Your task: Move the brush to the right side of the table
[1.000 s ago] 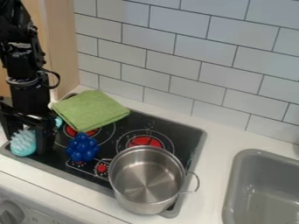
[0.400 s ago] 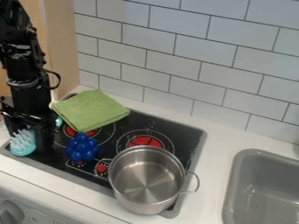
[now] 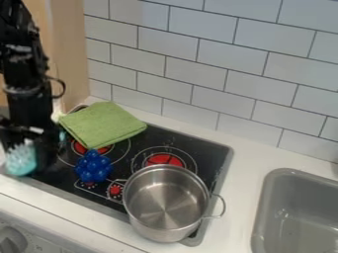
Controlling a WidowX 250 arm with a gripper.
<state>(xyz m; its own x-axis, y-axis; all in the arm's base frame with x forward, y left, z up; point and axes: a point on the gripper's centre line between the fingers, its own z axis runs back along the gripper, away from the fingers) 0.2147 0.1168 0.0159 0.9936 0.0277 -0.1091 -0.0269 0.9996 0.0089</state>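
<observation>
The brush [image 3: 21, 166] is found at the far left of the scene, at the left end of the stove [image 3: 133, 206], its bristles turned upward. It is held by the gripper [image 3: 27, 150], whose fingers are drawn in narrowly about it. A wider spread of the fingers is seen a second ago; since then they have been brought together, and now the brush has been shifted slightly leftward along with the arm [image 3: 27, 94]. A hold thus seems to have been gained, and the carrying appears to be just beginning. Whether the brush is lifted clear of the surface cannot be told.

Just to the right of the gripper, the blue knobbly object [image 3: 93, 167] is set on the stove, with the folded green cloth [image 3: 102, 124] on its far side. Farther right, the steel pot [image 3: 166, 200] is placed at the stove's near right part, and beyond it lie the white counter [image 3: 241, 170] and the sink [image 3: 262, 207]. Nearly the whole scene remains to be crossed. The brush should be raised well before it is carried right, or the blue knobbly object or the pot's rim could be struck.
</observation>
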